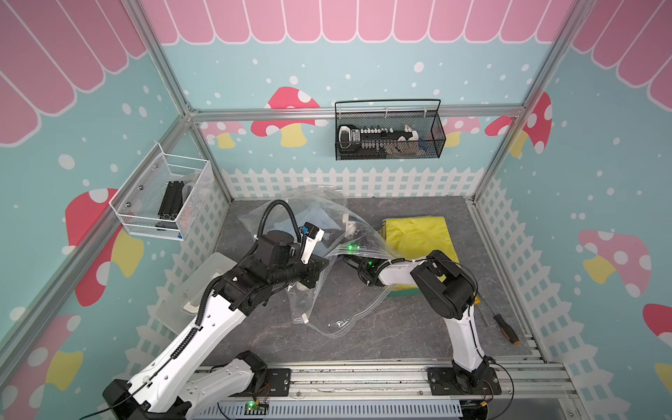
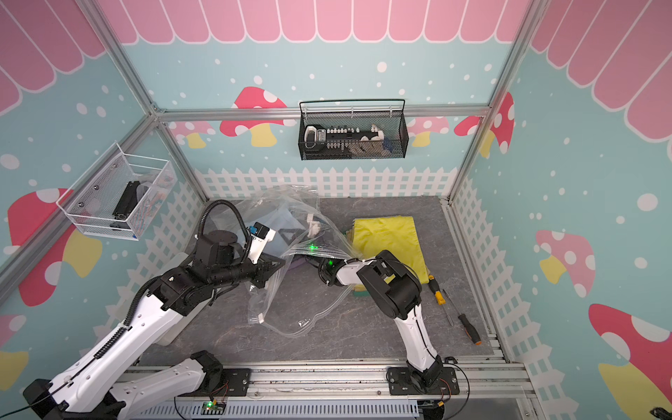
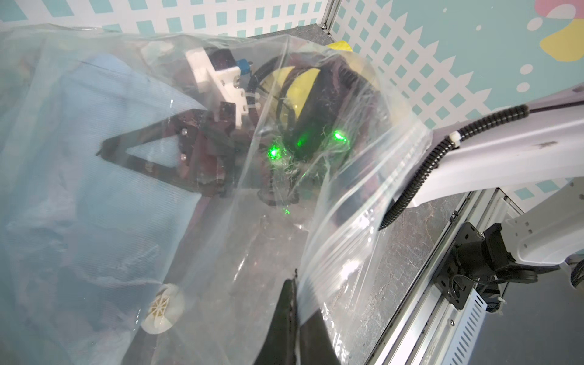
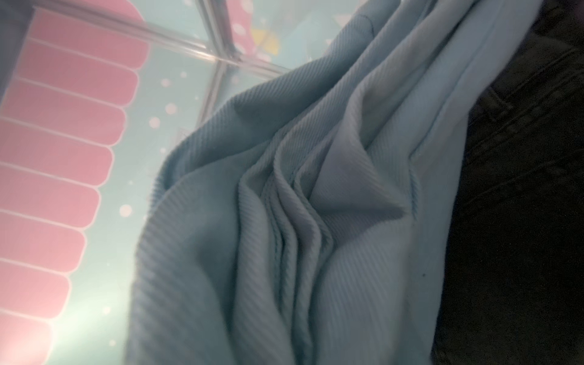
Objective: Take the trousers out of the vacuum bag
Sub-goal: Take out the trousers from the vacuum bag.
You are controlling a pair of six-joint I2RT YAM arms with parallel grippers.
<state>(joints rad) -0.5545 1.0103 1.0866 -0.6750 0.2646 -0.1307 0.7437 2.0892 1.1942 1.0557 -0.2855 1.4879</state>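
Observation:
The clear vacuum bag (image 1: 327,320) (image 2: 287,320) lies crumpled mid-table. My left gripper (image 1: 322,267) (image 3: 295,284) is shut on its ridged edge and holds that edge up off the table. My right gripper (image 2: 287,236) (image 3: 107,151) is deep inside the bag. Bunched folds of the light blue trousers (image 4: 316,221) (image 3: 94,205) run into its jaws, which the cloth hides. Dark cloth (image 4: 521,221) lies beside them. Yellow trousers (image 1: 418,236) (image 2: 389,236) top a folded stack outside the bag, at the right.
A translucent lidded box (image 1: 196,291) sits at the left under my left arm. Two screwdrivers (image 2: 469,327) (image 2: 436,289) lie at the right. Wire baskets (image 1: 389,131) (image 1: 163,192) hang on the walls. The bag's white slider clip (image 1: 302,320) rests near the front.

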